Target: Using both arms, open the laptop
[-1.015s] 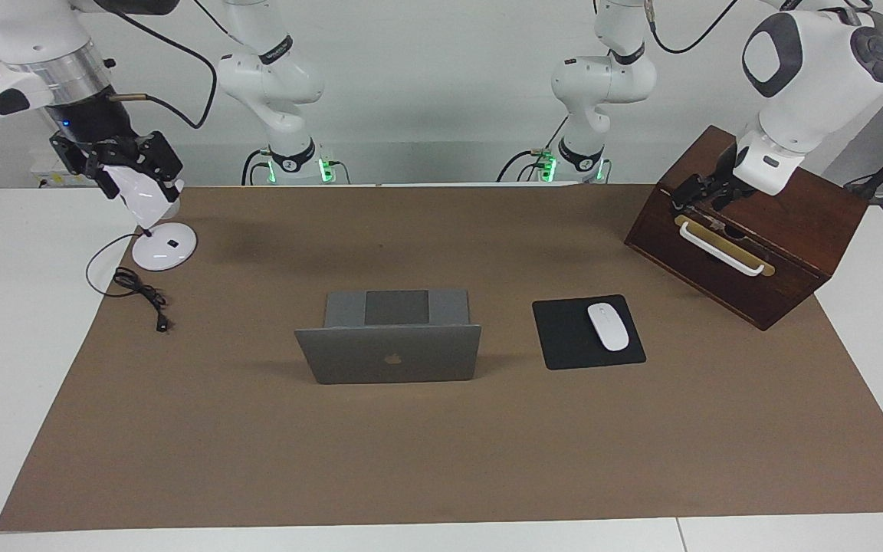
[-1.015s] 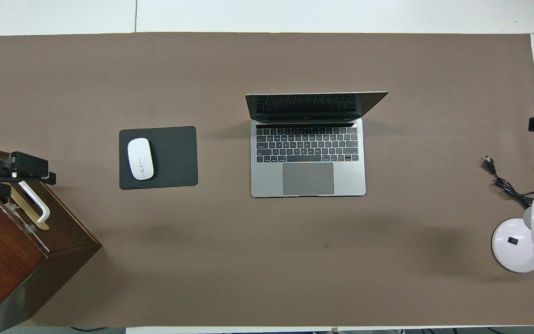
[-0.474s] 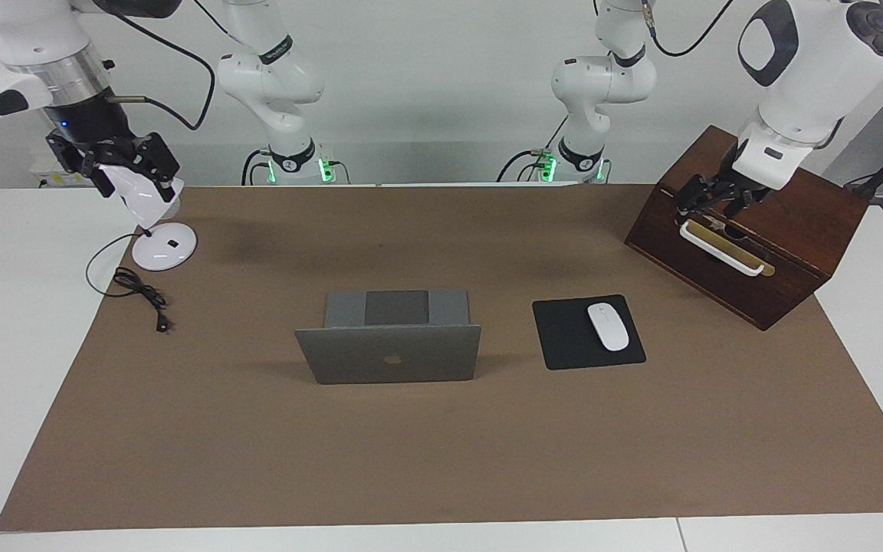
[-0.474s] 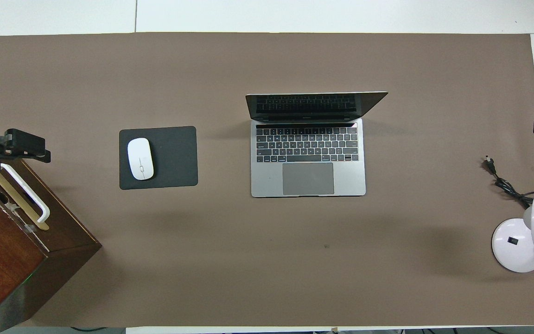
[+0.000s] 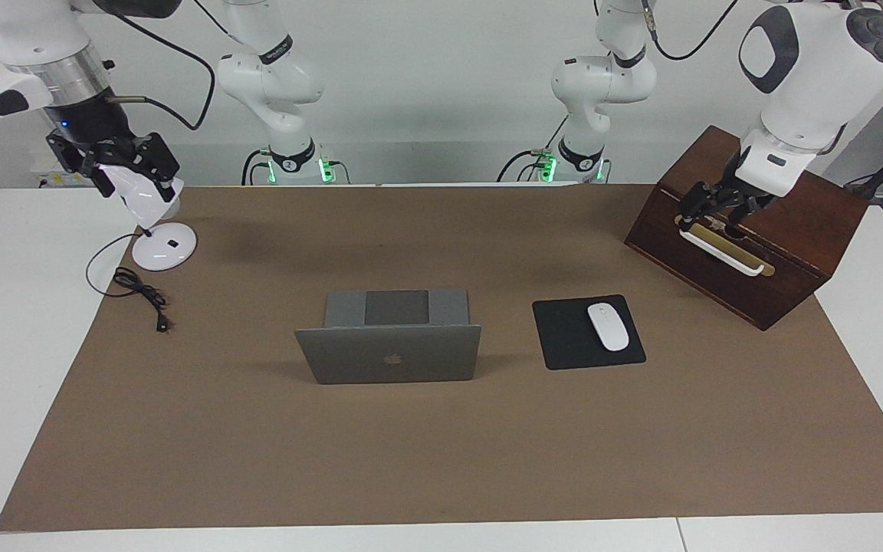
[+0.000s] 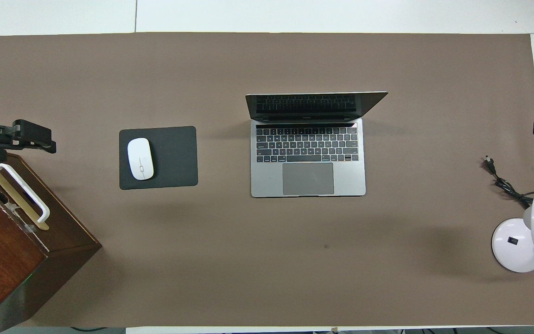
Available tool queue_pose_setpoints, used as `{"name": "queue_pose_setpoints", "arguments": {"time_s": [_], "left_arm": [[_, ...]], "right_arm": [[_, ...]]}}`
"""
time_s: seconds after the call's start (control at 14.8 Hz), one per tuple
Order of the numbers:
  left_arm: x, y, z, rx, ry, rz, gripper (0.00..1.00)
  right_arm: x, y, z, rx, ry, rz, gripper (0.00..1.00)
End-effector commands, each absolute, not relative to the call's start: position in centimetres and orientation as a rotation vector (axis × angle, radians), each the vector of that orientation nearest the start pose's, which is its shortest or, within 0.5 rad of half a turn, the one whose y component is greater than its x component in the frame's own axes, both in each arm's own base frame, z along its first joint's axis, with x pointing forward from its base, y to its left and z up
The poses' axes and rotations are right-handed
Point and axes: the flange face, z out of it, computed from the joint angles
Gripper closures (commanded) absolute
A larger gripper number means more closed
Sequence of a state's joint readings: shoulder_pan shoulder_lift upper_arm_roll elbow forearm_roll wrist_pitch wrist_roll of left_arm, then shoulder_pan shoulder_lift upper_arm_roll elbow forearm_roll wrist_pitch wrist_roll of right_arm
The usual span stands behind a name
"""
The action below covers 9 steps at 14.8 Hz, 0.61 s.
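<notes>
The laptop [image 5: 388, 343] is seen already opened, untouched mid-table, while the left gripper [image 5: 712, 205] over the wooden box [image 5: 786, 230] and the right gripper [image 5: 116, 165] over the lamp [image 5: 156, 230] are hung well apart from it, fingers open on both.

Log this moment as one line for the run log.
laptop: open, lid up | left gripper: over wooden box handle | right gripper: at lamp head | neither touches laptop
</notes>
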<state>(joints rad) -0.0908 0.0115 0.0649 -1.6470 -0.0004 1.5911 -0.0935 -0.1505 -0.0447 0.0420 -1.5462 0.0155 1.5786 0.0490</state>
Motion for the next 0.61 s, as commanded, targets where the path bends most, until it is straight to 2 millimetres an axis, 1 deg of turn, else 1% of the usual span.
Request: {"name": "queue_pose_setpoints", "arguments": {"time_s": [0.0, 0.14, 0.2, 0.34, 0.54], "left_arm": [[56.0, -2.4, 59.1, -3.095, -0.053, 0.100, 0.00], [55.9, -1.8, 59.2, -3.102, -0.075, 0.120, 0.00], [55.7, -1.3, 59.7, -3.103, -0.090, 0.135, 0.00], [55.6, -1.4, 60.4, -3.104, -0.084, 0.112, 0.00], [55.5, -1.9, 60.3, -3.105, -0.074, 0.114, 0.00]], "right_arm": [[53.5, -5.8, 66.1, -3.135, 0.277, -0.103, 0.00], [53.5, -5.9, 66.1, -3.134, 0.280, -0.106, 0.00], [53.5, -5.9, 66.1, -3.135, 0.280, -0.106, 0.00], [53.5, -5.9, 66.2, -3.133, 0.280, -0.108, 0.00], [53.6, -5.9, 66.2, -3.135, 0.280, -0.111, 0.00]]}}
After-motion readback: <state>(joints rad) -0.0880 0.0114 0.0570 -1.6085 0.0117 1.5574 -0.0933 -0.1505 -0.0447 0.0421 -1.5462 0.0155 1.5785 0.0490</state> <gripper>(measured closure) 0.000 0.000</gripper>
